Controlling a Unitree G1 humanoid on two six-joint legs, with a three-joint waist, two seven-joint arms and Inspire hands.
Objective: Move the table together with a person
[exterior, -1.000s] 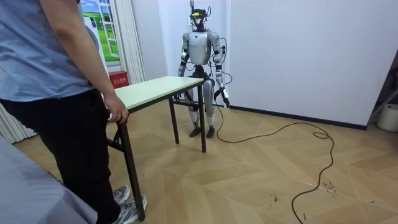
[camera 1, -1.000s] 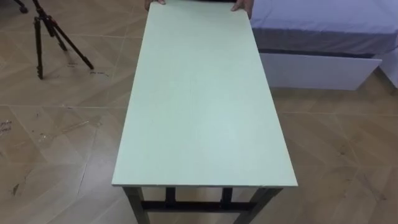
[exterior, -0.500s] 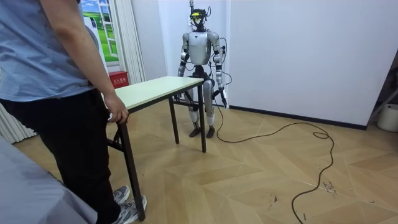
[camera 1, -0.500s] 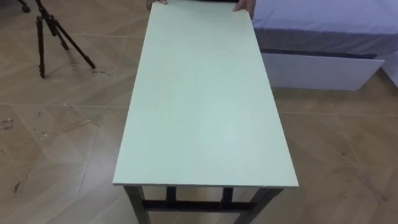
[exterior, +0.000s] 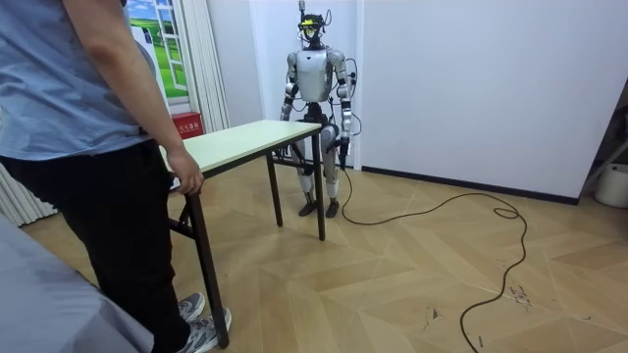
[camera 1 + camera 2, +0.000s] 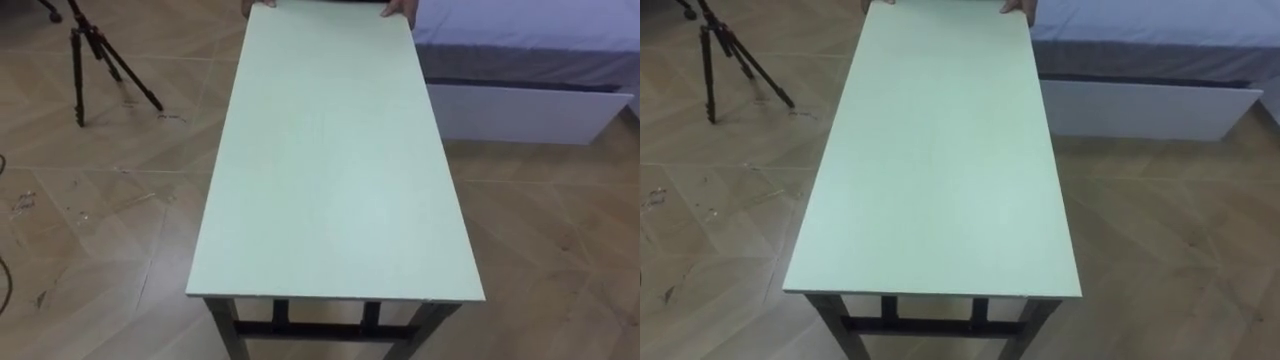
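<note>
A long table with a pale green top and dark legs stretches away from me, its near short edge just below me. At the far end a person's hands grip the two corners. In the room view the person stands at the near end with a hand on the table, and I stand at the far end facing it. My left hand hangs beside the table's corner, and my right hand hangs by the other corner. Both look apart from the top.
A dark tripod stands on the wood floor at the far left. A bed with a white base runs along the right side of the table's far half. In the room view a white wall is behind me and a red box sits by the curtain.
My left arm has moved a little closer to the table's corner. The eye view has shifted a little; the table and the person's hands stay put.
</note>
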